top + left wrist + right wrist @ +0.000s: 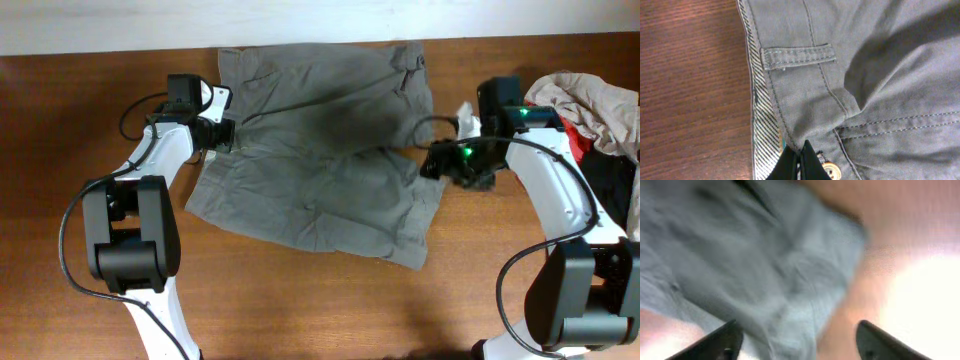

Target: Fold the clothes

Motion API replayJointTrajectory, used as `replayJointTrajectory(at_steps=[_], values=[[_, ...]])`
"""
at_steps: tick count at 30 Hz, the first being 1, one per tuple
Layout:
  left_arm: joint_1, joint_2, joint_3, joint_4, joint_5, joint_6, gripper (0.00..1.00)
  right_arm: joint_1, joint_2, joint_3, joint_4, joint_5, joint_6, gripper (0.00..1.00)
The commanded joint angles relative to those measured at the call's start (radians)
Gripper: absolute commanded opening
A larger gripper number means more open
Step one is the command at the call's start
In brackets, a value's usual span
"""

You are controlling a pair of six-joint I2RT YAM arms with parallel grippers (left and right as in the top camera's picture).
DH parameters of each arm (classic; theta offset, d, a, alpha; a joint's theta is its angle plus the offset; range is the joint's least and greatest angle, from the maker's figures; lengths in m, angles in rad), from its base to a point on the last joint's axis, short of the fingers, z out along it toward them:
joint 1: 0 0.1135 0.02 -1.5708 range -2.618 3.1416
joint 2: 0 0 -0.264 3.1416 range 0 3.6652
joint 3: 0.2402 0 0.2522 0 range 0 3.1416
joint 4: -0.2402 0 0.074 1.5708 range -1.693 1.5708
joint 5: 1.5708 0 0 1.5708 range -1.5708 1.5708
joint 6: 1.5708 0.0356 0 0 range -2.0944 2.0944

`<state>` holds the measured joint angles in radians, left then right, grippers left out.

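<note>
We see the grey-olive shorts [320, 150] spread out, wrinkled, on the brown wooden worktop [60, 110]. They lie between the two arms, towards the far edge, with one corner reaching out towards the near side.

The left gripper [222, 130] sits at the left edge of the shorts. In the left wrist view its dark jaws are clenched on the waistband, and the cloth puckers where they pinch it. A pale button [830, 171] lies just beside the fingertips. A belt loop [797, 56] is stitched across the band farther up, and the striped lining [760, 125] of the waistband shows along the edge that meets the wood.

The right gripper [440, 158] is at the right edge of the shorts, near their middle fold. The right wrist view is badly blurred, but it shows the jaws released and spread wide, with grey cloth beyond them and nothing pinched between them.

At the right end of the worktop, apart from the shorts, sits a heap of other garments [590, 105]: pale beige on top, with red and black below.
</note>
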<state>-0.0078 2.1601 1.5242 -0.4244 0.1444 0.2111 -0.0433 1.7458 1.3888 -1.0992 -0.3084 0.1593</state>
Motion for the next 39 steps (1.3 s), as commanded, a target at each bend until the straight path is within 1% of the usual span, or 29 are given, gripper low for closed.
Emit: replayJointTrajectory(at_steps=[1,3,7,11,14,15,16,17,18,21,23,26,29,33,36,39], values=[[0.011,0.000,0.008,-0.002,-0.018,-0.016,0.02,-0.015,0.017,-0.051,-0.015,0.039,0.051,0.87],[0.011,0.000,0.008,-0.003,-0.018,-0.016,0.02,-0.014,0.018,-0.128,0.033,0.034,0.065,0.89],[0.011,0.000,0.008,-0.003,-0.018,-0.016,0.02,-0.014,0.018,-0.244,0.144,-0.044,0.075,0.89],[0.011,0.000,0.008,-0.003,-0.018,-0.016,0.02,-0.014,0.019,-0.336,0.262,-0.068,0.124,0.88],[0.011,0.000,0.008,-0.003,-0.018,-0.016,0.02,-0.014,0.019,-0.385,0.344,-0.115,0.141,0.81],[0.011,0.000,0.008,-0.004,-0.018,-0.016,0.02,-0.014,0.019,-0.396,0.372,-0.139,0.142,0.77],[0.011,0.000,0.008,-0.006,-0.018,-0.016,0.02,-0.014,0.019,-0.402,0.392,-0.162,0.143,0.70],[0.011,0.000,0.008,-0.006,-0.018,-0.016,0.02,-0.014,0.019,-0.403,0.409,-0.192,0.142,0.51],[0.011,0.000,0.008,-0.007,-0.018,-0.016,0.02,-0.014,0.019,-0.403,0.423,-0.217,0.142,0.36],[0.011,0.000,0.008,-0.007,-0.018,-0.016,0.02,-0.017,0.018,-0.397,0.463,-0.300,0.142,0.05],[0.011,0.000,0.008,-0.007,-0.018,-0.016,0.02,-0.018,0.016,-0.377,0.455,-0.317,0.142,0.04],[0.011,0.000,0.008,-0.007,-0.019,-0.016,0.02,-0.018,0.003,-0.325,0.398,-0.306,0.141,0.04],[0.011,0.000,0.008,-0.007,-0.019,-0.016,0.01,-0.020,-0.011,-0.219,0.295,-0.214,0.137,0.04],[0.011,0.000,0.008,-0.009,-0.019,-0.016,0.01,-0.045,-0.015,-0.024,0.148,-0.041,0.134,0.04],[0.014,0.000,0.008,-0.011,-0.022,-0.016,0.00,-0.068,-0.014,0.068,0.130,0.030,0.134,0.04],[0.021,0.000,0.008,-0.011,-0.022,-0.017,0.00,-0.078,-0.014,0.089,0.156,0.030,0.134,0.04]])
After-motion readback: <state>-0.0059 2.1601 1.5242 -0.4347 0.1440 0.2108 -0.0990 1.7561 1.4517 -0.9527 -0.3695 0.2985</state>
